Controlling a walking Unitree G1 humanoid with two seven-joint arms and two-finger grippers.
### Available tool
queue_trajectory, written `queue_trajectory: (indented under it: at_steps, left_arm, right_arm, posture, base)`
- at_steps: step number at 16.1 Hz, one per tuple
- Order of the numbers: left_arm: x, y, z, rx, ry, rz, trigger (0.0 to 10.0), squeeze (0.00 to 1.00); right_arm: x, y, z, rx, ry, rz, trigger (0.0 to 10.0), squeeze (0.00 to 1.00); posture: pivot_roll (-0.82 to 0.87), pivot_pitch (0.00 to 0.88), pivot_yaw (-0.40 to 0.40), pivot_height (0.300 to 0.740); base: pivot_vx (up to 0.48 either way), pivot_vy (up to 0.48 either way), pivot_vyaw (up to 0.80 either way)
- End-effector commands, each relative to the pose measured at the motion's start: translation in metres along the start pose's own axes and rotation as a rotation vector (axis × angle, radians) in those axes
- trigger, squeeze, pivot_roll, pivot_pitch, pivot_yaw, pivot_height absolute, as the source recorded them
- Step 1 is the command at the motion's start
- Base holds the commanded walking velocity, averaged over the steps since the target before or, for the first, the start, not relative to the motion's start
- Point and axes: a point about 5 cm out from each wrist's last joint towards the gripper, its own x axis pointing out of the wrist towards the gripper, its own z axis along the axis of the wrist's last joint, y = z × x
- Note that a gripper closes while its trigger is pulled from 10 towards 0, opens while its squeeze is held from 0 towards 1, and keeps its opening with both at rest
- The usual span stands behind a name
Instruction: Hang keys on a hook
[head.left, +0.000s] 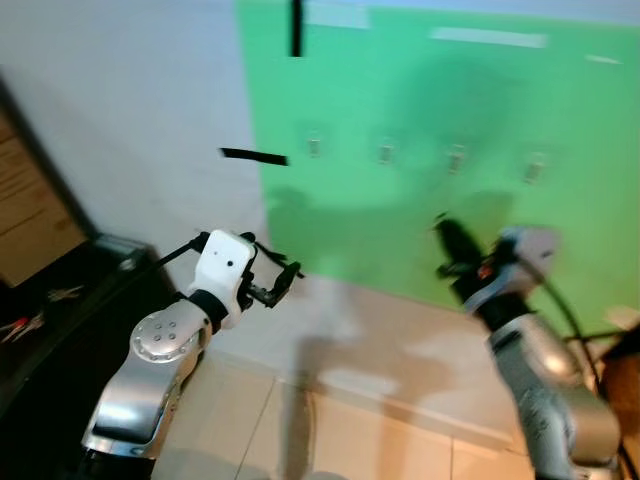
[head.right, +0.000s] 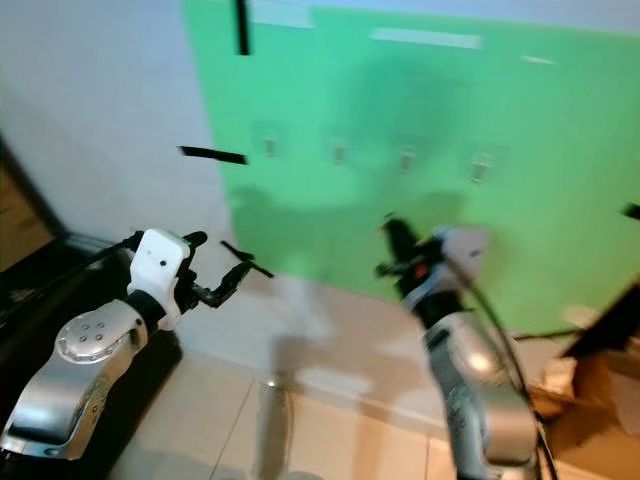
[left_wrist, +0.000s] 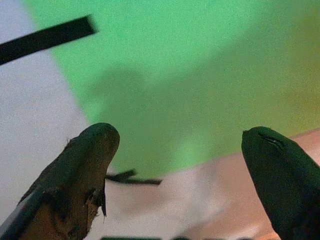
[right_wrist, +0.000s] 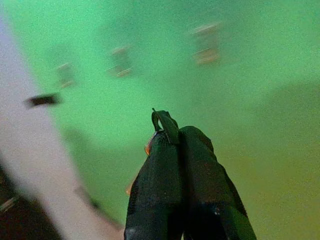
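On the dark counter (head.left: 60, 330) at far left lie spare keys (head.left: 22, 325). The left end effector (left_wrist: 180, 165) hangs wide open and empty. The right end effector (right_wrist: 172, 131) is pinched closed on a key ring (right_wrist: 159, 119). Best to aim for one hook (head.left: 456, 158) on the green wall (head.left: 480, 110), raise the ring above its tip, then lower slowly before letting go.

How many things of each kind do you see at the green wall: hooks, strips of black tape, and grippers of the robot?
Hooks: 4
Black tape strips: 4
Grippers, left gripper and right gripper: 2
Total: 10
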Motion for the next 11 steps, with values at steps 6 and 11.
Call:
queue_trajectory:
  at_steps: [6,11]
  left_arm:
    - [-0.001,-0.023,0.012,0.004,-0.06,-0.296,10.0,0.0]
    - [-0.004,-0.029,0.018,0.003,-0.084,-0.429,10.0,0.0]
  right_arm:
    - [0.001,-0.023,0.017,0.079,-0.079,-0.091,10.0,0.0]
    - [0.008,-0.026,0.027,0.116,-0.117,-0.097,10.0,0.0]
  posture:
    - [-0.06,0.0,0.033,0.74]
    - [-0.05,0.0,0.025,0.74]
  base:
    - [0.0,0.0,0.0]
    - [0.0,0.0,0.0]
